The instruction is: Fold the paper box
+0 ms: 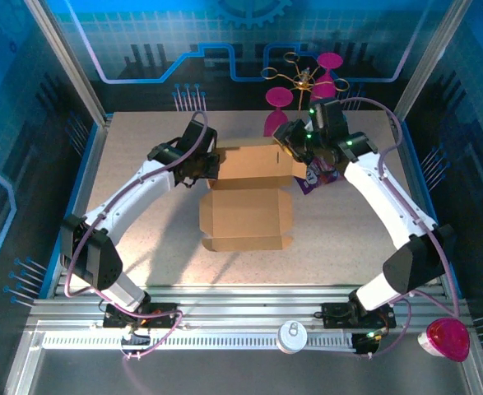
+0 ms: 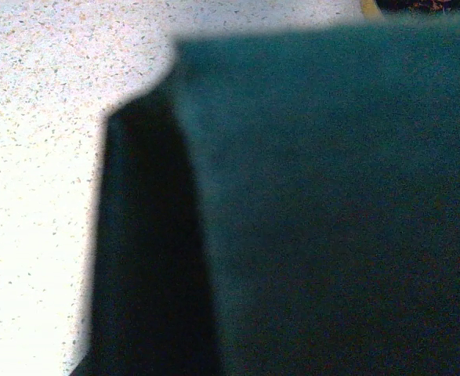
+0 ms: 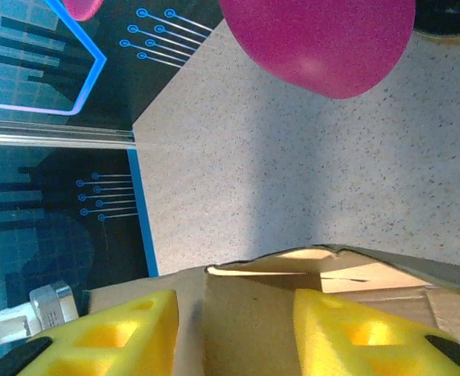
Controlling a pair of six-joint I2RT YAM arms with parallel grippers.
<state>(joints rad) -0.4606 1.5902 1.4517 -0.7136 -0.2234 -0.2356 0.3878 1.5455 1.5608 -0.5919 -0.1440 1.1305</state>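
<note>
Part-open right hand (image 3: 233,321) and left hand (image 1: 204,164), grip unclear, are flanking the raised wall of the paper box (image 1: 245,218), which uneven pushing could buckle.

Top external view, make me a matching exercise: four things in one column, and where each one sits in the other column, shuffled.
Things:
1. paper box
2. purple snack packet
3. gold stand with magenta glasses
4. white round cap

Places:
A. on the near rail, at the front
B. at the back, behind the box
C. middle of the table
D. beside the box's far right corner

Pairs: 1-C, 2-D, 3-B, 4-A.
</note>
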